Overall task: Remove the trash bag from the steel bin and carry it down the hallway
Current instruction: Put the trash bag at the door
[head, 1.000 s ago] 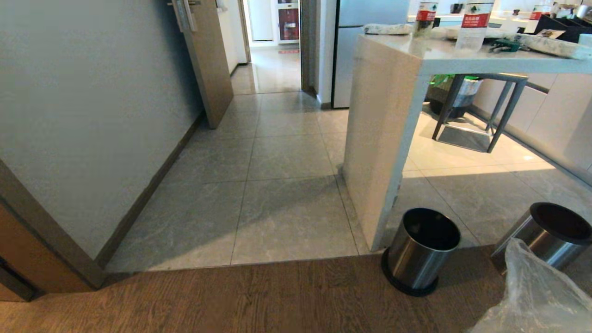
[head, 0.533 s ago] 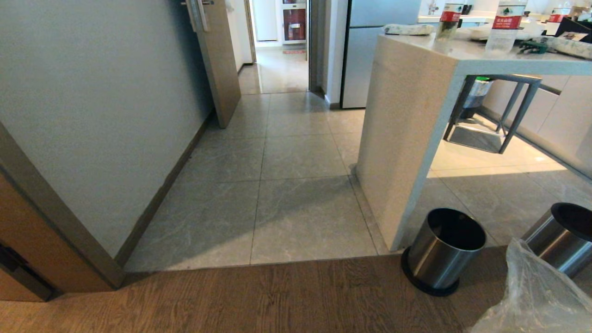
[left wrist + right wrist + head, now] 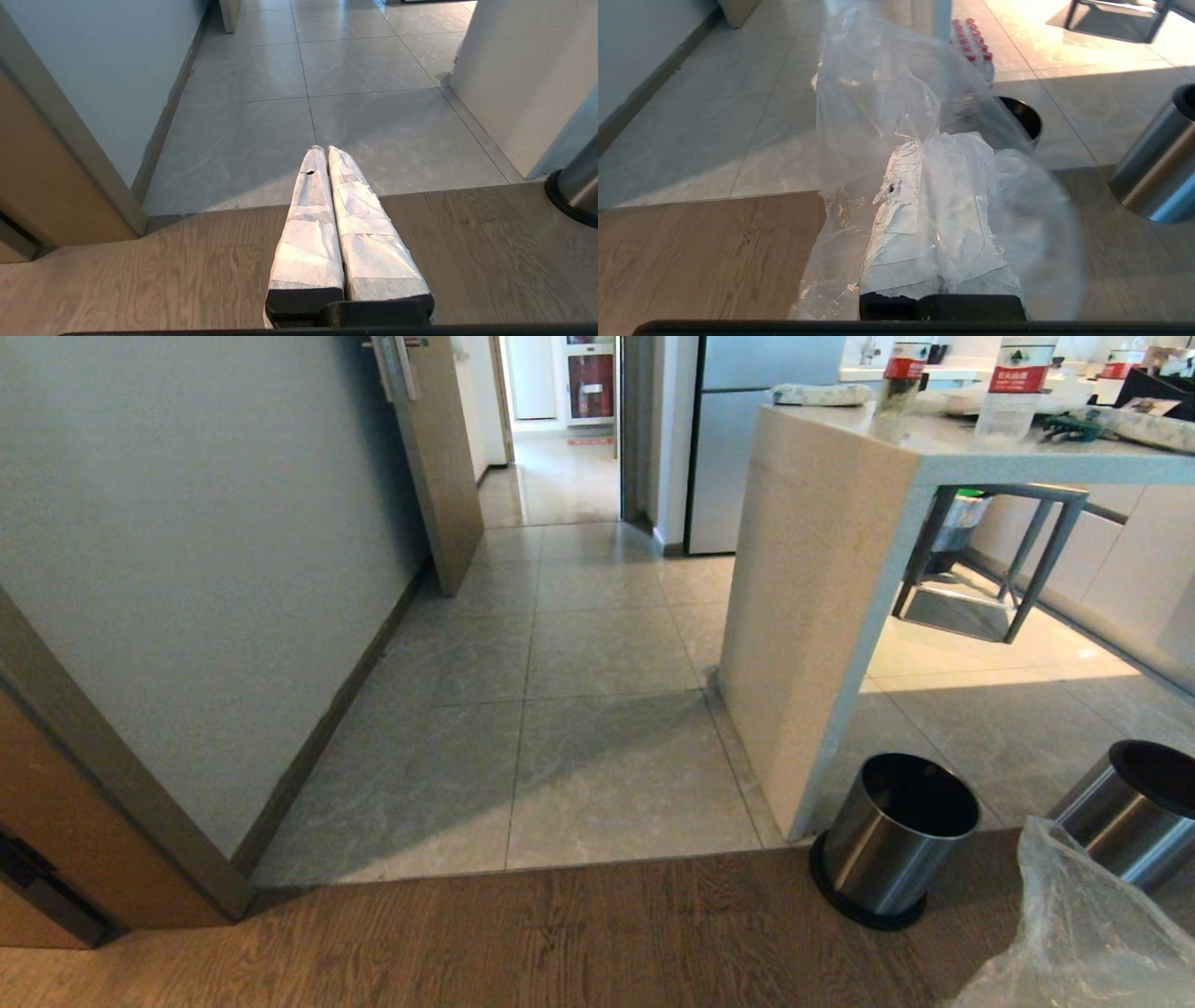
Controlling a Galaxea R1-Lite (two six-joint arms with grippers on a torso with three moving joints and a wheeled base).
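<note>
The trash bag (image 3: 1074,933), clear and crinkly, fills the lower right corner of the head view. In the right wrist view the trash bag (image 3: 878,93) drapes over my right gripper (image 3: 920,144), whose taped fingers are shut on its plastic. Two alike steel bins stand on the floor by the counter's foot: one (image 3: 892,840) nearer, one (image 3: 1134,812) at the right edge, both showing dark insides. I cannot tell which one held the bag. My left gripper (image 3: 323,148) is shut and empty, held over the wood-plank floor. The hallway (image 3: 560,644) of grey tiles runs ahead.
A pale stone counter (image 3: 812,616) with bottles on top bounds the hallway on the right. A grey wall (image 3: 187,569) and an open brown door (image 3: 439,457) bound it on the left. A fridge (image 3: 738,439) and a metal stool (image 3: 990,560) stand further back. A pack of red-capped bottles (image 3: 973,46) sits on the tiles.
The whole view has swung a little to the left, so the counter and bins sit further right in it. The bag stays in the lower right corner.
</note>
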